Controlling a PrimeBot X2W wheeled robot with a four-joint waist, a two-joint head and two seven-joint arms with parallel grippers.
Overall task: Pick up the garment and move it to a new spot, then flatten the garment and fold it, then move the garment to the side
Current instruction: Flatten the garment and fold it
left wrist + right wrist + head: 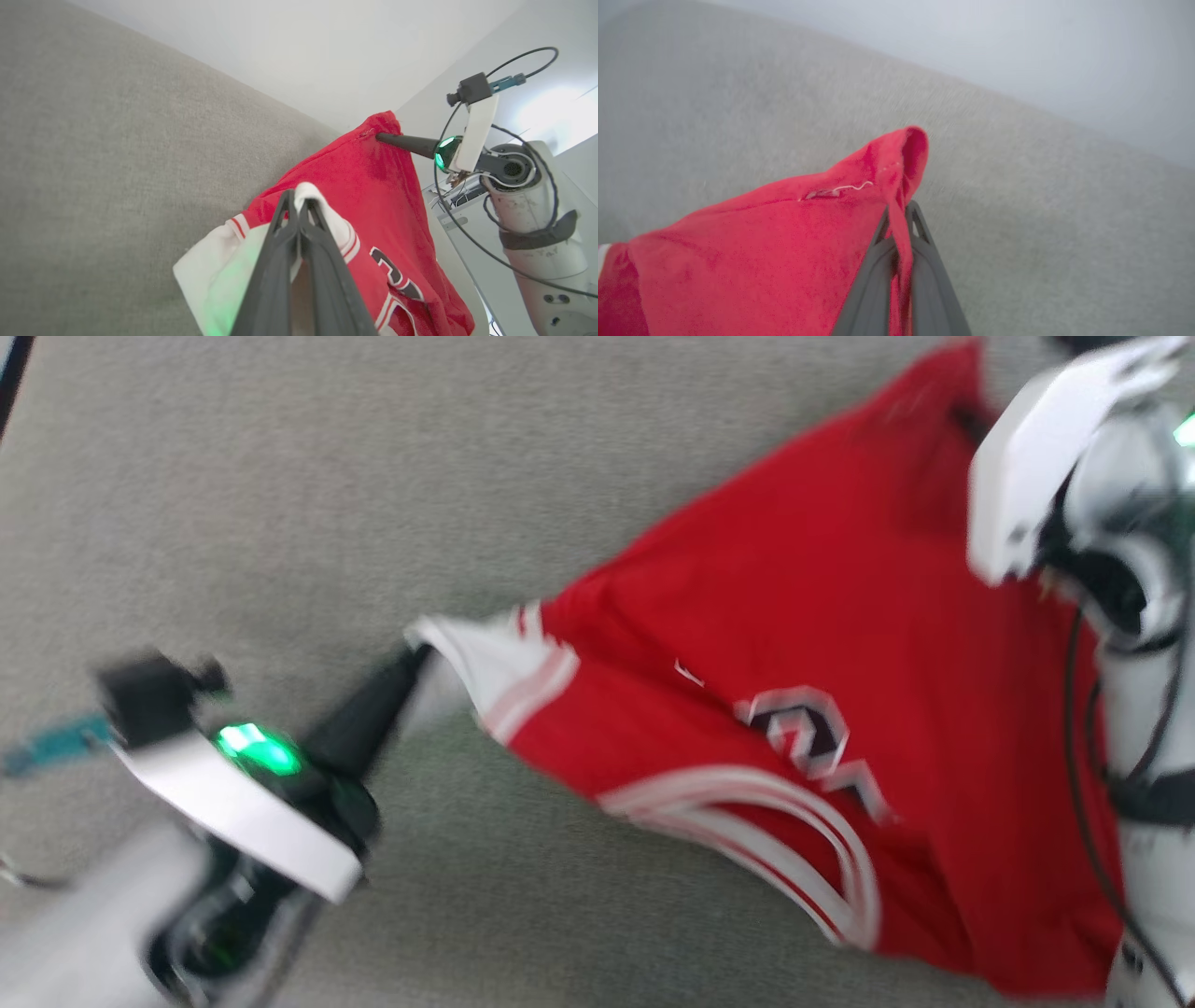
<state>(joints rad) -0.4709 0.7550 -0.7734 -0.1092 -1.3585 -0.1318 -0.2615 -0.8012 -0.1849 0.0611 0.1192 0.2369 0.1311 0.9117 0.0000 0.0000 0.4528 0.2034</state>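
- garment (pixel 840 616) first: how will it handle?
- soft, light jersey cloth, i judge. it sags and creases between holds, with nothing stiff to lever by, so edges and corners are the places to take it.
- who has what?
- nearest, the left gripper (pixel 413 665) is pinched tight on the white sleeve end (pixel 485 677). farther off, the right gripper (pixel 380 137) is clamped on a red corner (pixel 906 149) of the cloth. the garment hangs stretched between them over the grey upholstered surface (pixel 280 476), toward its right side in the head view. whether the low part touches the surface i cannot tell.
- what does one view give that another lacks?
- the head view, blurred, gives the whole spread, with the striped neck trim (pixel 775 812) and the black print (pixel 812 737) facing the camera. the left wrist view shows the sleeve end bunched over its fingers, then the right gripper's tip at the far corner and a pale wall (pixel 327 46) beyond the surface's far edge. the right wrist view shows a loose white thread (pixel 850 189) by the corner and how thin a fold sits in the jaws. i think that fold could slip under a hard pull.
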